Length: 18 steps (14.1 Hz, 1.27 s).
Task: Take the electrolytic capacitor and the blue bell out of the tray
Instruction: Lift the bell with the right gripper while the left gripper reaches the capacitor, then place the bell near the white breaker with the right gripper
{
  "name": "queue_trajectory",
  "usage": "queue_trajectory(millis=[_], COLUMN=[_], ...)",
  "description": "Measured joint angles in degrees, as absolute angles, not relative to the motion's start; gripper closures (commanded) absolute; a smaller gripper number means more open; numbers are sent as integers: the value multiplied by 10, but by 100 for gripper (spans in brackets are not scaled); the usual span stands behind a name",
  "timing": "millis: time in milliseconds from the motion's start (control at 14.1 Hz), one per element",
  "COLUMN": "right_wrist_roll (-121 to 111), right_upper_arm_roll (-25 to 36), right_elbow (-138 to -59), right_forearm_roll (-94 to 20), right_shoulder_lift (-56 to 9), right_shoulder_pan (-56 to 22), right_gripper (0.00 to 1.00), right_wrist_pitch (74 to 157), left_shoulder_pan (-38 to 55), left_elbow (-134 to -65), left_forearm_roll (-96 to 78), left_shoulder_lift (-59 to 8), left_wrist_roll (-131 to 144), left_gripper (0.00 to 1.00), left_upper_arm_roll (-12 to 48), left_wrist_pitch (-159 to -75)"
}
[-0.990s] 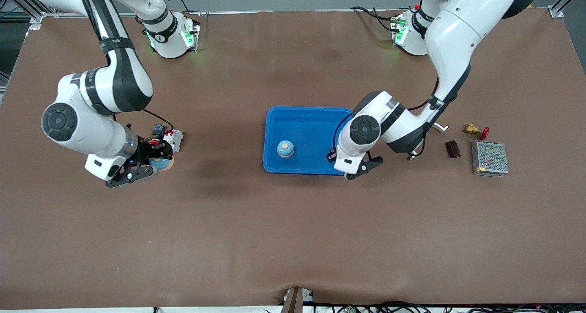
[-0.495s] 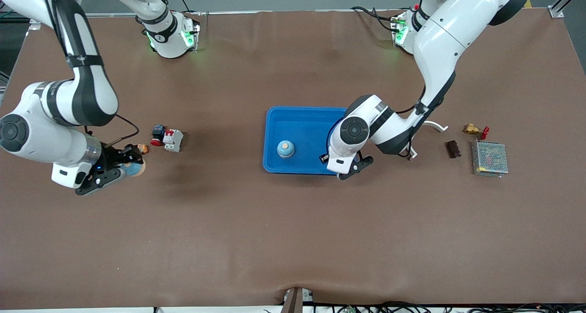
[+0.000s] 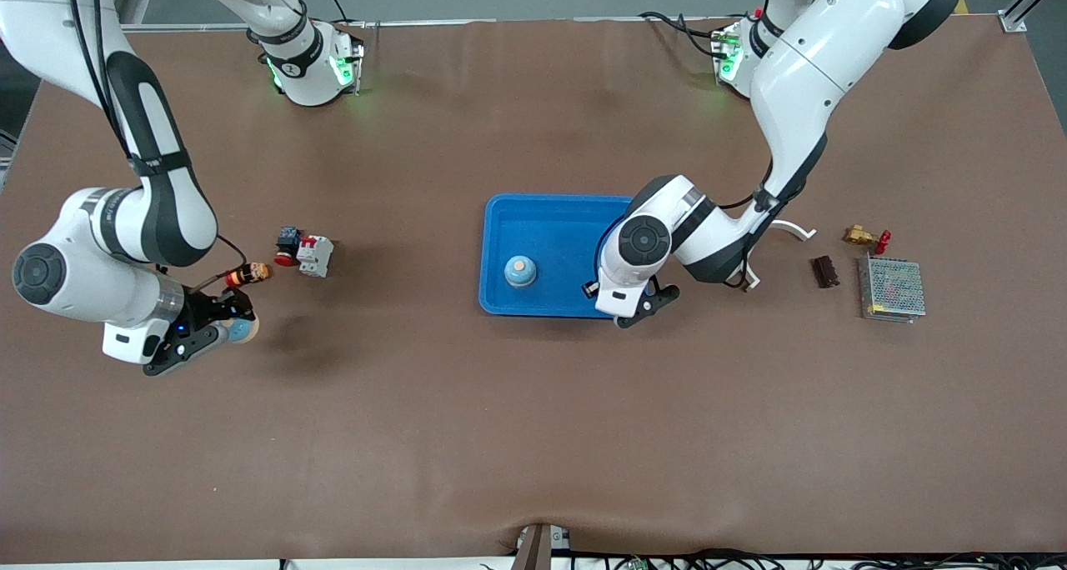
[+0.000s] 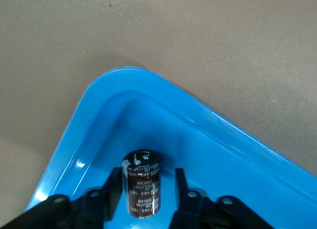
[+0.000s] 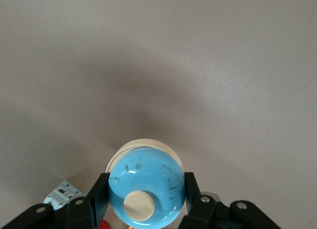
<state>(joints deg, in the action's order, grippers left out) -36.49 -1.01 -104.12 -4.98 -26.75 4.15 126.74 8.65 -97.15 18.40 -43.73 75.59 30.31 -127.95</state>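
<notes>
The left pincer (image 4: pixel 146 190) is low inside the blue tray (image 3: pixel 552 207), at the corner that lies nearer the front camera and toward the left arm's end of the table (image 3: pixel 533 437). The capacitor (image 4: pixel 142 175), a dark cylinder with pale print, lies on its side on the tray floor in that corner, between the fingers (image 4: pixel 181 187). One finger sits just beside it and the other leaves a thin gap, so the pincer is narrow but not clamped. A blue bell-shaped piece (image 3: pixel 520 271) with a cream top also stands in the tray, toward the right arm's end of it. The right pincer (image 3: pixel 220 325) hangs over bare table at the right arm's end, closed on the bell (image 5: pixel 146 182), a blue dome with a cream knob on a pale round base. Near it on the table lie a small orange and black cylinder (image 3: pixel 248 273), a red and white switch block (image 3: pixel 316 255) and a small dark part (image 3: pixel 288 237). Toward the left arm's end lie a brown block (image 3: pixel 824 271), a metal mesh box (image 3: pixel 892 287) and a brass fitting (image 3: pixel 859 237).
</notes>
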Motion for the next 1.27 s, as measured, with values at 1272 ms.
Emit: queue_trajectory(millis=[1272], right_wrist_roll=[-373], right_upper_arm_roll=[-10], right_elbow=[-1039], right_forearm_roll=[-45], right_shoulder_lift=[-364], right_shoulder_pan=[46], right_gripper=[59], right_wrist_pitch=[1360], left_shoulder_pan=[65], left_elbow=[-943], left_forearm_roll=[185], left_shoulder_lift=[-350], left_wrist_roll=[728], left_gripper=[100], left_upper_arm_roll=[302], left_wrist_pitch=[-1181])
